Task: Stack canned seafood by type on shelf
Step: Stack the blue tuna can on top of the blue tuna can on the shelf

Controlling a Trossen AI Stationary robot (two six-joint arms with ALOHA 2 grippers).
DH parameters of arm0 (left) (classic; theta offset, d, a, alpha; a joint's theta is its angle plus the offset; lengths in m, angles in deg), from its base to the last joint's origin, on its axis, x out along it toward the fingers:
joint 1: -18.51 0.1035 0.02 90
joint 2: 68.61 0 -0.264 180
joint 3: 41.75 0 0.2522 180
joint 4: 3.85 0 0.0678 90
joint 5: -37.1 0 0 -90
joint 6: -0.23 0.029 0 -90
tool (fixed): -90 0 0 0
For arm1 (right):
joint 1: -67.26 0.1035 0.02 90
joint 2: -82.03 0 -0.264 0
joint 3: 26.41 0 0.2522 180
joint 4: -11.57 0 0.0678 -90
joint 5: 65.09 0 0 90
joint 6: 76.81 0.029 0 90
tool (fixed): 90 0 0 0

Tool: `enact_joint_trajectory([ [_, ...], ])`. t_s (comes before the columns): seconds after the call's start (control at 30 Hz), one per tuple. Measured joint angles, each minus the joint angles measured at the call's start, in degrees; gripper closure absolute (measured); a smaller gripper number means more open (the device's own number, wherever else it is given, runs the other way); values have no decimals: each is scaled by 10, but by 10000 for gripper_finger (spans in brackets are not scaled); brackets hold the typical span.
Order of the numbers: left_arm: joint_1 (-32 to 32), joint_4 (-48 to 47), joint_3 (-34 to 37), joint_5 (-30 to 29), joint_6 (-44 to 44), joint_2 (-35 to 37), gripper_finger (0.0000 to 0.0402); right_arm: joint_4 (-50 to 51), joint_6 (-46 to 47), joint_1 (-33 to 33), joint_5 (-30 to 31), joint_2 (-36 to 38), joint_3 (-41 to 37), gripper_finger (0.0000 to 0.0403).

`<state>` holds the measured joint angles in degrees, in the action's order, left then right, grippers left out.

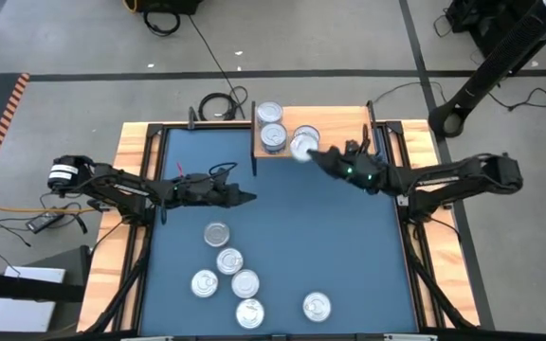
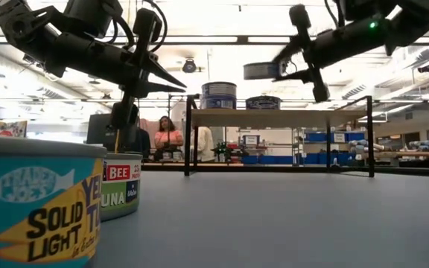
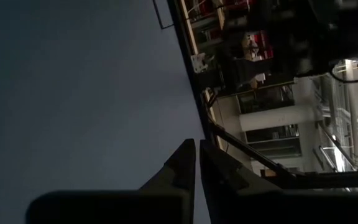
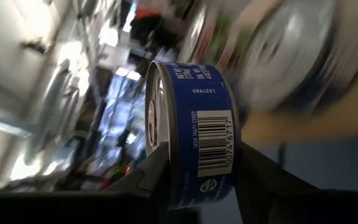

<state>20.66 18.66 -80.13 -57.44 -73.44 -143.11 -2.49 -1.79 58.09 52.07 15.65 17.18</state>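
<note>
Hovering above the bare blue table (image 1: 282,218), the left gripper (image 1: 245,197) sits at the left of the high view with its two tapered dark fingers pressed nearly together and nothing between them. Its own wrist view shows those fingers (image 3: 182,167) as smooth black wedges with only a thin slit between, over matte blue surface.

Below and just right of it lie six loose tins (image 1: 216,234), flat round discs with shiny ribbed silver lids, five bunched together and one apart toward the right. Only the low view shows their sides: a teal paper label with yellow lettering on the nearest tin (image 2: 39,197), and a green and red label on the tin behind it (image 2: 121,186).

Farther right, at the table's far edge, stands the shelf (image 1: 311,133), a pale wood board. From above it looks flat; the low view shows it raised on thin black metal legs (image 2: 188,138). At least three tins (image 1: 271,125) rest on its left part, the left ones looking stacked in the low view.

The right gripper (image 1: 313,155) hangs at the shelf's front edge, its jaws closed on a blue-labelled tin (image 4: 194,130). Its wrist view alone shows the barcode on the glossy label and the tin gripped across its flat faces; the low view shows this tin (image 2: 263,71) held above shelf level.
</note>
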Motion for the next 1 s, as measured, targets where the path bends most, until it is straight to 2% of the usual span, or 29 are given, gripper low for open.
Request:
enact_joint_trajectory([
  [0.1,0,1,0,-1,0,0,375,42,-14,-47,-25,22,-1,270],
  [0.33,0,0,0,-1,0,0,375,59,-20,-128,-132,16,9,270],
  [0.53,0,-1,0,-1,0,0,375,63,-33,-163,-173,4,49,270],
  [0.67,0,-1,-1,-1,0,0,375,119,-32,-186,-208,-1,77,270],
  [0.8,0,-2,-1,-2,0,0,375,166,-18,-189,-222,-1,78,270],
  [1.0,0,-2,-1,-3,0,0,375,177,-18,-194,-240,-1,78,270],
])
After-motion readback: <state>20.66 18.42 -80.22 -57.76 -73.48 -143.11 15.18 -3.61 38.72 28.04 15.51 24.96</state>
